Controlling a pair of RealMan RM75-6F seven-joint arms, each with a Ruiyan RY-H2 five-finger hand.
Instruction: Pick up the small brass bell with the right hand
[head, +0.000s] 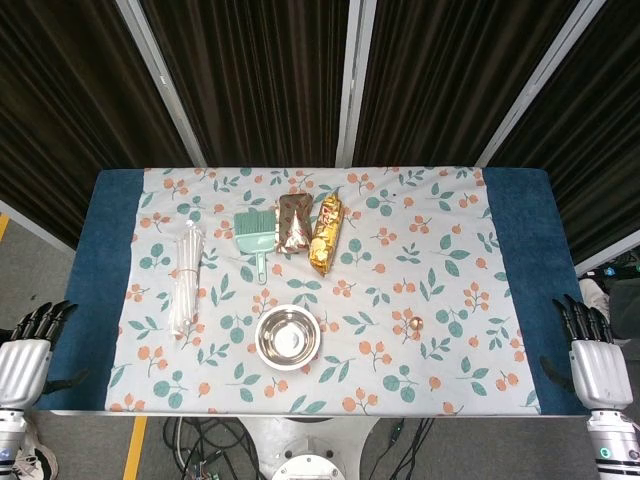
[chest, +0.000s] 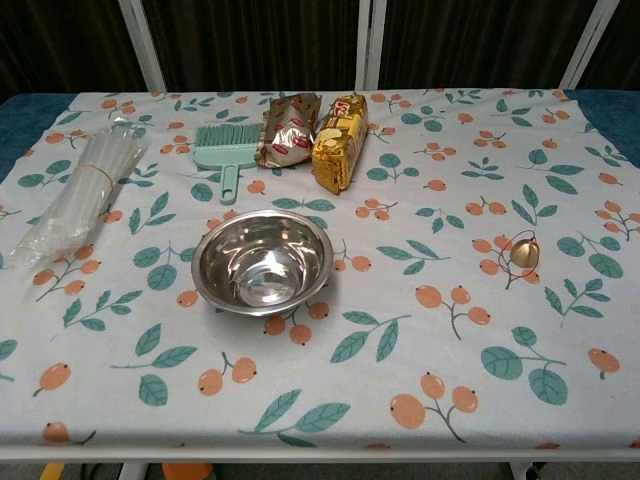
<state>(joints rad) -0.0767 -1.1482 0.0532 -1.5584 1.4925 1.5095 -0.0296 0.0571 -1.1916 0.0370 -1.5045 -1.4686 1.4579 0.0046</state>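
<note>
The small brass bell (head: 416, 324) lies on the floral cloth right of the steel bowl; in the chest view the bell (chest: 522, 254) shows a thin ring loop around it. My right hand (head: 592, 352) hangs off the table's right front corner, fingers apart and holding nothing, well right of the bell. Beyond the left front corner is my left hand (head: 28, 348), also holding nothing. Neither hand appears in the chest view.
A steel bowl (head: 288, 337) sits near the front centre. Behind it lie a green brush (head: 255, 236), a brown snack packet (head: 293, 223) and a gold snack packet (head: 327, 234). A bundle of clear straws (head: 186, 276) lies at the left. The blue table edge (head: 525, 250) borders the cloth.
</note>
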